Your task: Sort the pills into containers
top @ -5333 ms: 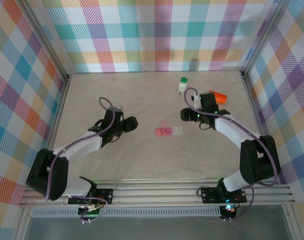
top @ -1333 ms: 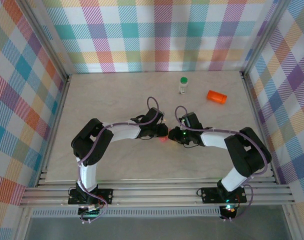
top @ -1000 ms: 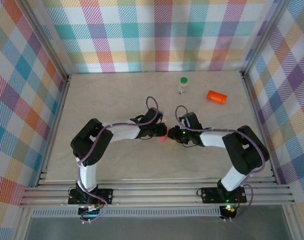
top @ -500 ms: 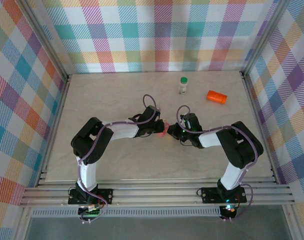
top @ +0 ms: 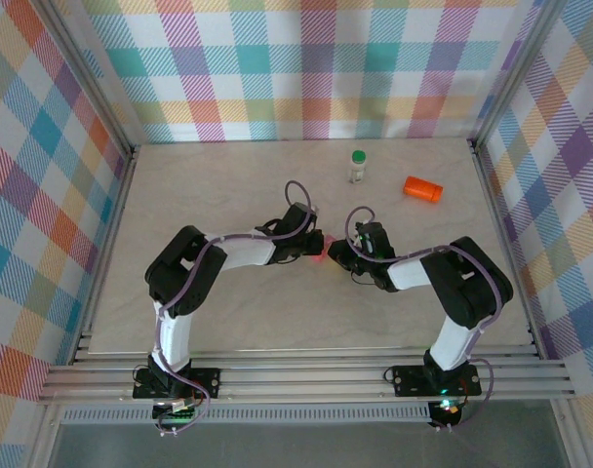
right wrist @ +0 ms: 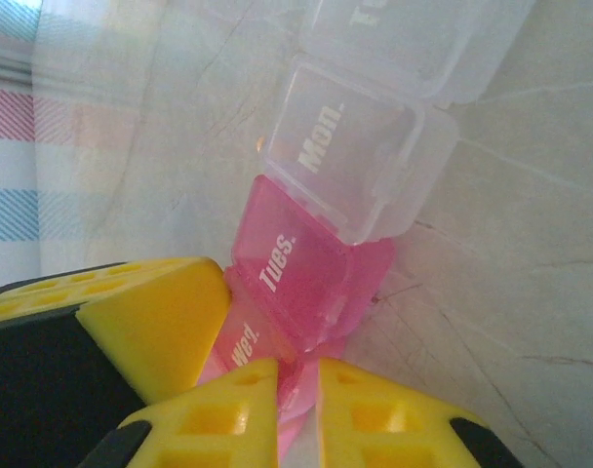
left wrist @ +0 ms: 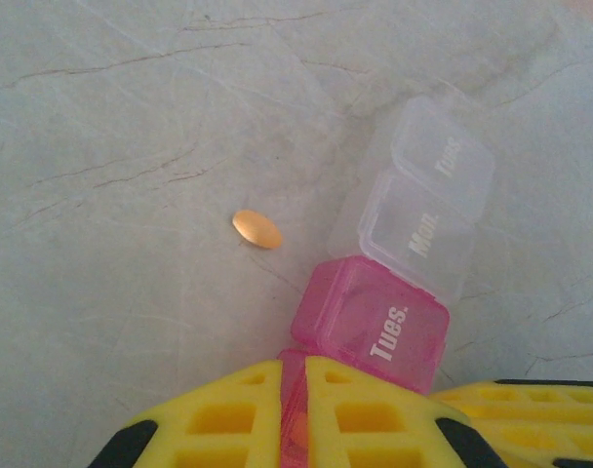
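Seen from above, both arms reached inward and met near the middle of the marble-patterned table (top: 209, 195). The left gripper (top: 319, 249) and the right gripper (top: 334, 255) sat tip to tip with a spot of pink between them.

In the left wrist view, the left gripper (left wrist: 295, 366) had its yellow fingers (left wrist: 228, 414) pressed together on a thin pink edge of a day-labelled pill organizer (left wrist: 384, 317). Just beyond the jaws sat a pink cell marked "Tues."; past it, two clear cells (left wrist: 418, 234) marked "Mon." and "Tues" ran farther away and to the right. One oval orange pill (left wrist: 256, 229) lay loose on the table, ahead of the jaws and slightly left, near the organizer but not touching it.

In the right wrist view, the right gripper (right wrist: 296, 375) likewise clamped a thin pink part of the pill organizer (right wrist: 296, 258). Pink cells marked "Wed." and "Tues." lay just ahead, then a clear "Mon." cell.

A white bottle with a green cap (top: 357, 166) stood upright well beyond both grippers. An orange vial (top: 422, 188) lay on its side, farther right.
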You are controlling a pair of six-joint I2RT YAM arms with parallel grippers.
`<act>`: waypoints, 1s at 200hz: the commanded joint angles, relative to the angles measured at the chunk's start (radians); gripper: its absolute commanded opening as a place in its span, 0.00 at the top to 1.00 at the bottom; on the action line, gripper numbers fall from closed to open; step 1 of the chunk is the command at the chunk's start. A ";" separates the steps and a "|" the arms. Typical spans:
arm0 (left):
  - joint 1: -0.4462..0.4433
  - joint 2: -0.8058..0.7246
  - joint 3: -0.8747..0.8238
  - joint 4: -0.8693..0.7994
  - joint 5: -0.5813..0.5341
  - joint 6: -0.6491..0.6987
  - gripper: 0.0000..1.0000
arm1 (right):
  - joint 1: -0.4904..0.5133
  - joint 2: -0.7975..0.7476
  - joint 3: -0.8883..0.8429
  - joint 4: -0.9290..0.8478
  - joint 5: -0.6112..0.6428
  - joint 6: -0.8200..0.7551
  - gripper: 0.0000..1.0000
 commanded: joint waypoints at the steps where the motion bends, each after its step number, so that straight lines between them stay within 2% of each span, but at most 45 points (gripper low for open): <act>1: -0.057 0.121 0.002 -0.361 0.041 0.071 0.86 | 0.017 -0.016 -0.035 -0.235 0.056 -0.004 0.81; 33: -0.029 0.069 0.149 -0.454 0.007 0.118 0.83 | 0.017 -0.156 0.006 -0.325 0.087 -0.033 0.74; 81: 0.008 0.010 0.319 -0.567 -0.035 0.178 0.76 | 0.014 -0.298 0.019 -0.437 0.119 -0.079 0.69; 110: 0.037 -0.106 0.298 -0.563 -0.047 0.179 0.69 | 0.011 -0.428 0.042 -0.566 0.202 -0.220 0.60; 135: 0.067 -0.276 0.193 -0.512 -0.097 0.196 0.59 | -0.001 -0.551 0.099 -0.718 0.340 -0.416 0.49; 152: 0.087 -0.416 0.067 -0.457 -0.212 0.226 0.48 | -0.011 -0.648 0.104 -0.757 0.468 -0.547 0.39; 169: 0.096 -0.584 -0.106 -0.356 -0.382 0.282 0.44 | -0.025 -0.736 0.066 -0.726 0.591 -0.680 0.27; 189: 0.099 -0.800 -0.358 -0.148 -0.647 0.355 0.34 | -0.047 -0.790 -0.038 -0.572 0.742 -0.820 0.04; 200: 0.108 -0.917 -0.501 -0.008 -0.767 0.399 0.28 | -0.080 -0.785 -0.101 -0.462 0.782 -0.882 0.01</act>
